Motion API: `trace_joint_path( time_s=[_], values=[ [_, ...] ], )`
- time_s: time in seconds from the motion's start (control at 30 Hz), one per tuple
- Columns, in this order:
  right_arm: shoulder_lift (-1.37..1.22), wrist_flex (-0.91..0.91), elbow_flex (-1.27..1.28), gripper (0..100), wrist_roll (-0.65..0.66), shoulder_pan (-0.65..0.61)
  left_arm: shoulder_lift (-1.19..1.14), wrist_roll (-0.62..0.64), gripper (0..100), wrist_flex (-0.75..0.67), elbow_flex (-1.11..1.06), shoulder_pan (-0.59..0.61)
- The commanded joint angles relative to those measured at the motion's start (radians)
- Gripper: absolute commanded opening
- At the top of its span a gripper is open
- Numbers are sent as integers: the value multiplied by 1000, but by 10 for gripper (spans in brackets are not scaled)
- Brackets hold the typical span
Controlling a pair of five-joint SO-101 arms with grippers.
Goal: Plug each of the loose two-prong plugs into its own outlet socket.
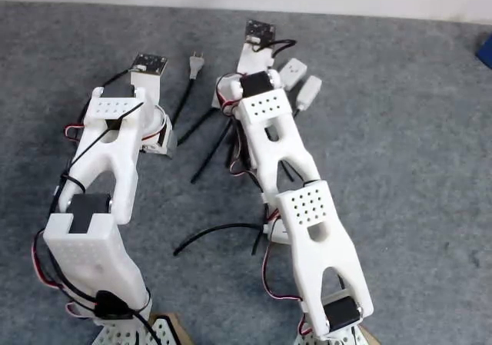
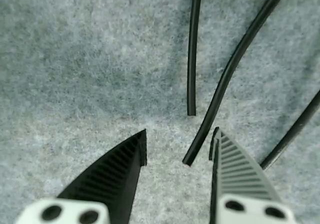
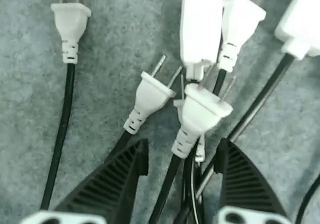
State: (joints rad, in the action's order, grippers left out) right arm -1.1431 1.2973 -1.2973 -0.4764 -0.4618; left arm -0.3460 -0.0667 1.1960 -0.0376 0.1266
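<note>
On grey carpet (image 1: pixel 400 168), plugs (image 3: pixel 200 112) on springy cords (image 2: pixel 193 49), probably light and rigid; best to pinch the plug body. Spread apart, empty: right gripper (image 3: pixel 182 149), left gripper (image 2: pixel 180 134).

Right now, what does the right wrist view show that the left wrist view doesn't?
Right wrist view, not the left: several white plugs and white outlet sockets beyond the open right gripper. Left wrist view, not the right: two loose cable ends near the open left gripper. Both: black cables lying on grey carpet.
</note>
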Motion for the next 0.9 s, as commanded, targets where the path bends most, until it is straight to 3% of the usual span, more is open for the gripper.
trace_joint_path(
  time_s=[0.0,0.33,0.53,0.87],
  values=[
    [19,-28,-2,217,11,-12,4,5,224,-12,27,-16],
    [19,-28,-2,213,11,-10,4,5,224,-12,25,-15],
    [19,-28,-2,57,17,-12,4,5,224,-12,24,-15],
    [-68,-64,-13,49,17,-12,4,5,224,-12,22,-13]
  ],
)
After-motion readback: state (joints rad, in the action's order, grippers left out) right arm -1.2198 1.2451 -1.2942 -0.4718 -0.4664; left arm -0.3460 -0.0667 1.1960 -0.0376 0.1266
